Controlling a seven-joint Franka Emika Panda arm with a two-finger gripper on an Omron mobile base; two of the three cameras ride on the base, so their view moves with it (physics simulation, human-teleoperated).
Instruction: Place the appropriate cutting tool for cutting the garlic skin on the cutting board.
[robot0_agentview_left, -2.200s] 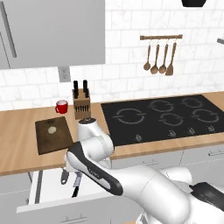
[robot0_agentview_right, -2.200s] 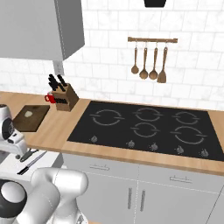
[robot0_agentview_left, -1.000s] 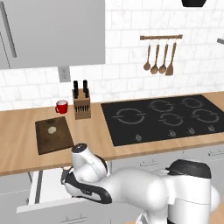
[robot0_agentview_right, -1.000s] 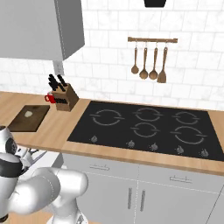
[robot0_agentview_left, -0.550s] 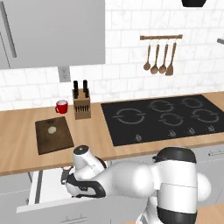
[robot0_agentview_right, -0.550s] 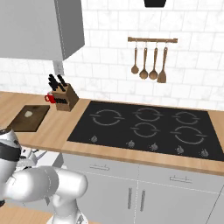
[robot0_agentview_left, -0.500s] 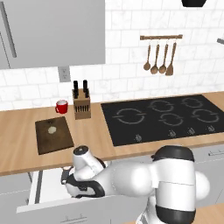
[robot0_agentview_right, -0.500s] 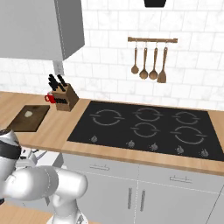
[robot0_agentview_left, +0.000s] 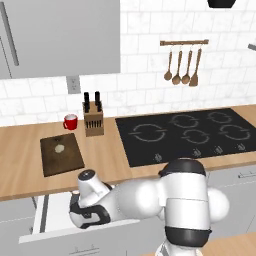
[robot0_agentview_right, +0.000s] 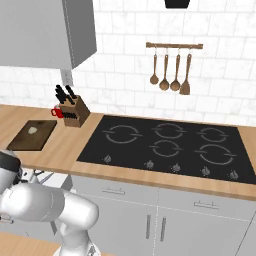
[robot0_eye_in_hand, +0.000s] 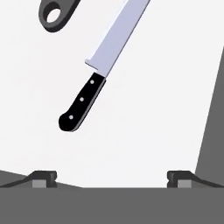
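Observation:
A slim knife (robot0_eye_in_hand: 104, 57) with a pointed silver blade and a black handle (robot0_eye_in_hand: 82, 103) lies on the white floor of the open drawer (robot0_agentview_left: 50, 220). My gripper (robot0_eye_in_hand: 112, 178) hangs over it, open, with the handle's end a little beyond the wide gap between the tips and nothing held. In the left base view my arm bends down from the counter's front edge into that drawer. The dark brown cutting board (robot0_agentview_left: 62, 164) (robot0_agentview_right: 24, 142) lies on the counter at the left, with the pale garlic (robot0_agentview_left: 59, 148) (robot0_agentview_right: 33, 130) on it.
A dark grey loop-headed peeler (robot0_eye_in_hand: 69, 8) lies beside the blade's far end. The drawer's grey side wall (robot0_eye_in_hand: 212, 109) rises on the right. Behind the board stand a red mug (robot0_agentview_left: 70, 121) and a wooden knife block (robot0_agentview_left: 93, 120). A black cooktop (robot0_agentview_left: 190, 132) covers the counter's right.
My arm has folded lower, carrying the hand from above the drawer's back toward its front. The board, garlic and base views have not shifted.

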